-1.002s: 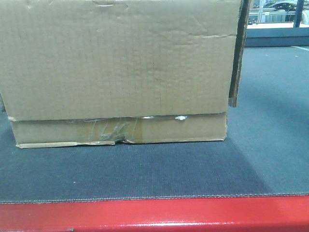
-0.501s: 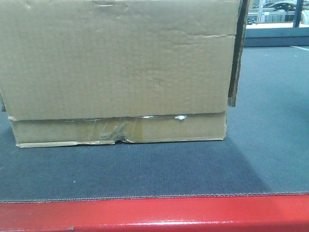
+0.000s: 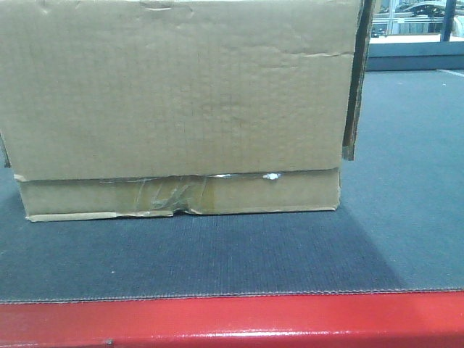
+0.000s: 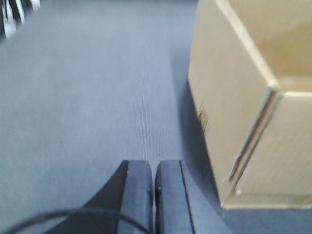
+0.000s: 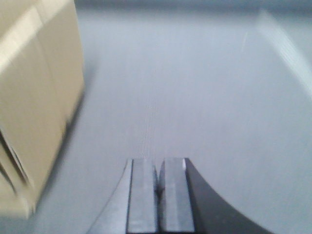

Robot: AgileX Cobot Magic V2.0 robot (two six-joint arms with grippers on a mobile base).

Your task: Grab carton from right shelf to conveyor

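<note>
The brown carton rests on the dark grey conveyor belt, just behind its red front edge. Crinkled clear tape runs along its lower seam. In the left wrist view the carton stands to the right of my left gripper, which is shut and empty, apart from the box. In the right wrist view the carton lies to the left of my right gripper, also shut with nothing held. The right shelf is out of view.
A loose cardboard flap hangs down the carton's right side. Beyond the belt at the top right stands a blue frame with bright equipment. Bare belt stretches left of the carton and to its right.
</note>
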